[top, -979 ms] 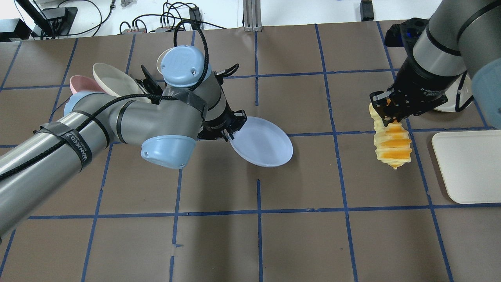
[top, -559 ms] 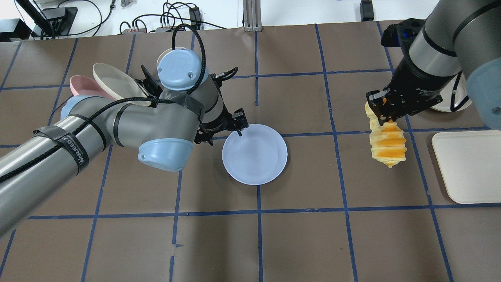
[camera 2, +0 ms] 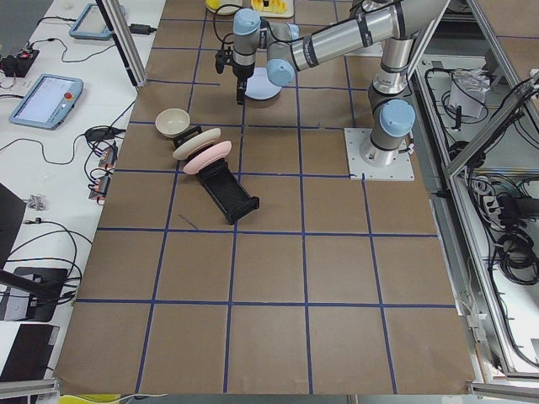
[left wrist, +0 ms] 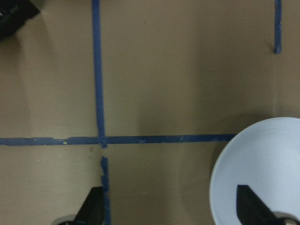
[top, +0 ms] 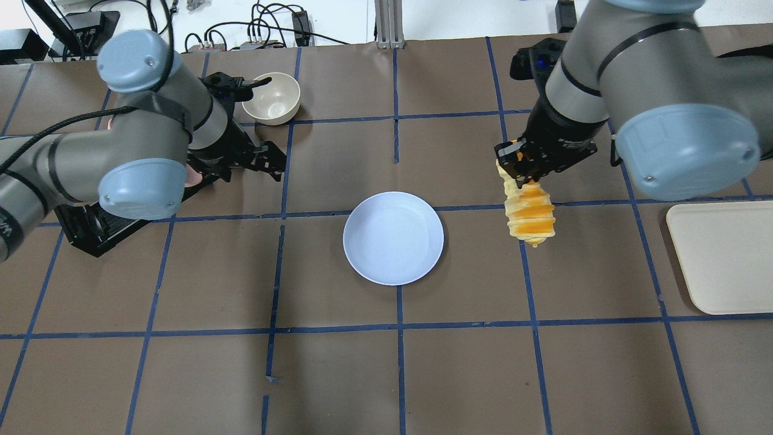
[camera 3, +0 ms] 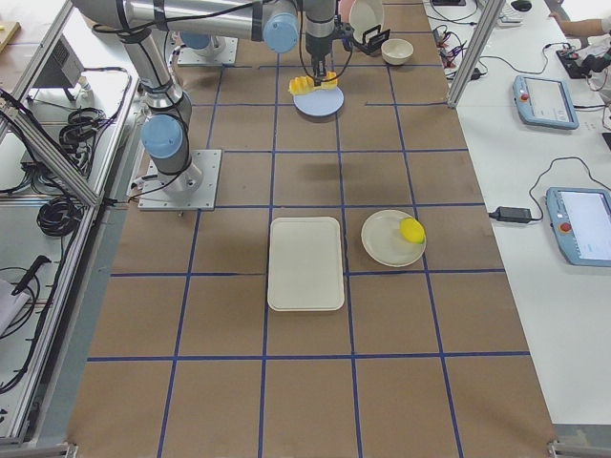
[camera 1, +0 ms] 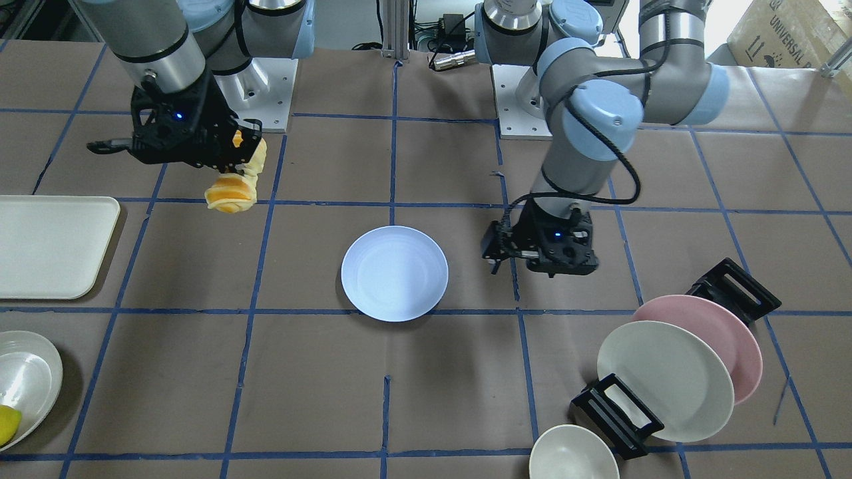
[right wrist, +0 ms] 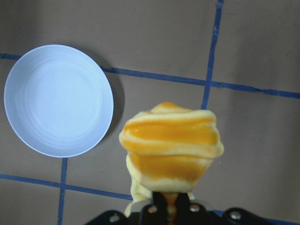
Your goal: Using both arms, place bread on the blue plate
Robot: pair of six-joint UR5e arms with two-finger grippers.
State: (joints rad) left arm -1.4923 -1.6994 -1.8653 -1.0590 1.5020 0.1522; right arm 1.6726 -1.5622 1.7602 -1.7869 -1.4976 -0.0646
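The blue plate [top: 393, 238] lies flat on the table's middle, also in the front view [camera 1: 395, 273] and both wrist views [left wrist: 262, 173] [right wrist: 58, 101]. My right gripper [top: 519, 171] [camera 1: 241, 154] is shut on the top end of the striped bread [top: 530, 216] [camera 1: 229, 191] [right wrist: 171, 145]. The bread hangs upright in the air, right of the plate and apart from it. My left gripper [top: 273, 162] [camera 1: 494, 256] [left wrist: 171, 211] is open and empty, jaws spread wide, left of the plate and off it.
A black rack [camera 1: 616, 416] holds a pink plate [camera 1: 732, 332] and a cream plate [camera 1: 665, 379] near my left arm. A small cream bowl [top: 272, 99] sits behind. A white tray [top: 721, 257] lies at the right, and a white plate [camera 1: 23, 386] holds a yellow piece [camera 1: 6, 422].
The left gripper laid the blue plate flat, let go and drew back to the left. The right gripper carried the bread leftward, closer to the plate.
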